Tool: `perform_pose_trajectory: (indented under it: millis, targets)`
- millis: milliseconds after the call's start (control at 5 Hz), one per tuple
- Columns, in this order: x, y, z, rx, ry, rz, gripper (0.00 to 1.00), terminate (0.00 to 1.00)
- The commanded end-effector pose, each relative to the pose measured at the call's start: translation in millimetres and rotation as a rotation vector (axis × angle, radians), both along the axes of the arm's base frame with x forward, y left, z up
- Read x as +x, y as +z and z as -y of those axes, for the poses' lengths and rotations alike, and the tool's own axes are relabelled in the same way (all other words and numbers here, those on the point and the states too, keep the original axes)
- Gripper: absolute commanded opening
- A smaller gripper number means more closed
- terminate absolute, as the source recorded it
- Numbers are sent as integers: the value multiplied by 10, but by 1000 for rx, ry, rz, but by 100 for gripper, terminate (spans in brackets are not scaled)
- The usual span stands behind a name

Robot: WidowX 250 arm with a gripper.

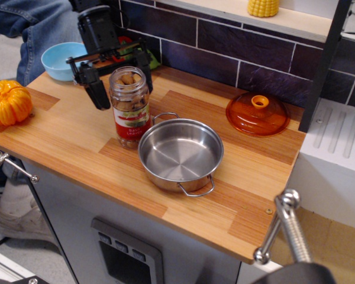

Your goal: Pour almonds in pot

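claw [120, 81]: spread wide, jaws either side of the jar's upper half, contact hard to tell
almonds [129, 100]: inside upright jar [130, 106], no lid
pot [180, 154]: just beside jar, at 4 o'clock

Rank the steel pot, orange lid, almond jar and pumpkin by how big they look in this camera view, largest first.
1. Pot, clearly the widest.
2. Orange lid.
3. Almond jar, tall but narrow.
4. Pumpkin.
Jar fills clearly more area than the pumpkin, so I would insist on their order. The pot sits nearest the camera, which flatters it somewhat.
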State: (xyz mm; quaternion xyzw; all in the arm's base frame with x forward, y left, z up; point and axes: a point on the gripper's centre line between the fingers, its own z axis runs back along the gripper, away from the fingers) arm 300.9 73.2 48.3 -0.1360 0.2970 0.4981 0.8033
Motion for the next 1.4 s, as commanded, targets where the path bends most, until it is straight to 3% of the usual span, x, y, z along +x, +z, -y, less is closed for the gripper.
perform_pose_trajectory:
  millis: [0, 200, 400, 600, 800, 1000, 1200]
  targets:
    - [-79, 61, 237, -28, -27, -2, 100, 0]
    - [-107, 18, 274, -20, -36, -17, 100, 0]
    - [-24, 92, 200, -2, -37, 28, 0, 0]
    - [-10, 289, 209, 60, -79, 121, 0, 0]
    - [-14, 609, 373, 162, -145, 264, 0, 0]
    - [-72, 710, 661, 245, -245, 394, 0, 0]
    - [-40, 636, 865, 430, -303, 522, 0, 0]
